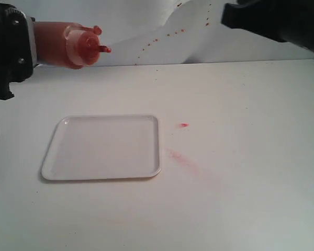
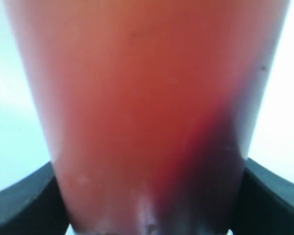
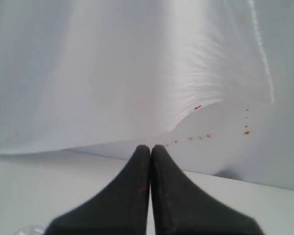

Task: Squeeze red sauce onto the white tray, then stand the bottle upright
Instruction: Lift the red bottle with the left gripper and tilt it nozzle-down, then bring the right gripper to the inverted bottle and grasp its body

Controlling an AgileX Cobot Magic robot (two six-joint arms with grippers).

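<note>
My left gripper point(image 1: 31, 49) is shut on the bottle point(image 1: 68, 46) and holds it lying level in the air, high at the far left, nozzle toward the right. Its small red cap point(image 1: 97, 30) hangs beside the nozzle. In the left wrist view the bottle point(image 2: 147, 98) fills the frame between the dark fingers point(image 2: 19, 208). The white tray point(image 1: 102, 148) lies flat on the table below, its surface bare white. No blob of red sauce shows on it. My right gripper point(image 1: 226, 19) hovers high at the back right, shut and empty point(image 3: 151, 149).
A small red spot point(image 1: 183, 125) and a faint pinkish smear point(image 1: 180, 158) mark the white table point(image 1: 240, 183) just right of the tray. Tiny red specks point(image 1: 170, 35) dot the white backdrop cloth behind.
</note>
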